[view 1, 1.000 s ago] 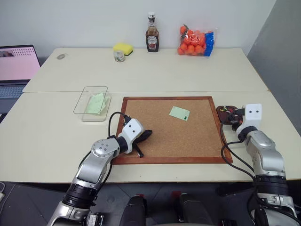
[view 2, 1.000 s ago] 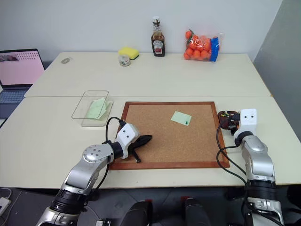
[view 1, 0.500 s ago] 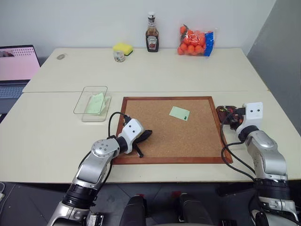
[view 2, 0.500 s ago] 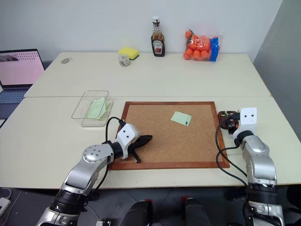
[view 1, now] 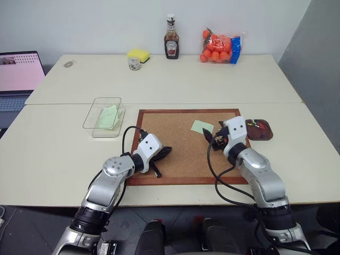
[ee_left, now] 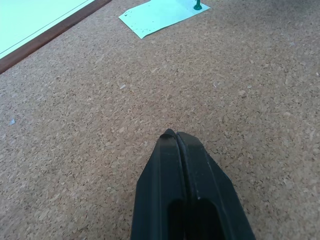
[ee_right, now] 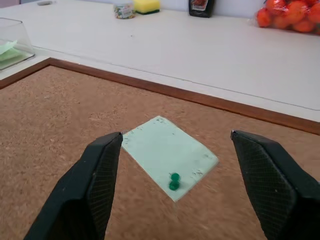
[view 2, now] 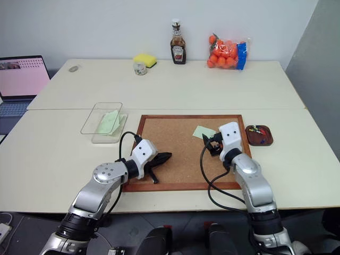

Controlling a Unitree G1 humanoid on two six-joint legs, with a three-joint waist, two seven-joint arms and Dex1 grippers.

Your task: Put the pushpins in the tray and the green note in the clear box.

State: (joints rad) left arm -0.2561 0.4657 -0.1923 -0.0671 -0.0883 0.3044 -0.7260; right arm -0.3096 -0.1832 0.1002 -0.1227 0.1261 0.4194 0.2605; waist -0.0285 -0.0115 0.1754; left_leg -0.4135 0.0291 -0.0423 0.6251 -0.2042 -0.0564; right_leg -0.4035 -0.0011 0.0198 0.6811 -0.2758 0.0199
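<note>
A green note (ee_right: 165, 147) lies on the corkboard (view 1: 180, 154), with a green pushpin (ee_right: 174, 181) stuck in its near corner. My right gripper (ee_right: 176, 137) hovers open just before the note, one finger on each side of it and touching nothing. The left gripper (view 1: 167, 152) is shut and empty, low over the board's near-left part, pointing toward the note (ee_left: 162, 15). To the right of the board sits the dark brown tray (view 1: 268, 136) with several pushpins (view 1: 255, 126) in it. The clear box (view 1: 90, 118) stands left of the board with a pale green slip (view 1: 109, 116) inside.
The laptop (view 1: 18, 74) sits at the far left edge. At the back of the table stand a ketchup bottle (view 1: 171, 45), a bag of oranges (view 1: 220, 46), a yellow sponge (view 1: 138, 54) and a small jar (view 1: 135, 63). The board's wooden frame (view 1: 188, 181) is raised.
My right arm swung left from the tray to the green note on the corkboard, and its jaws opened wider. The left arm stayed still.
</note>
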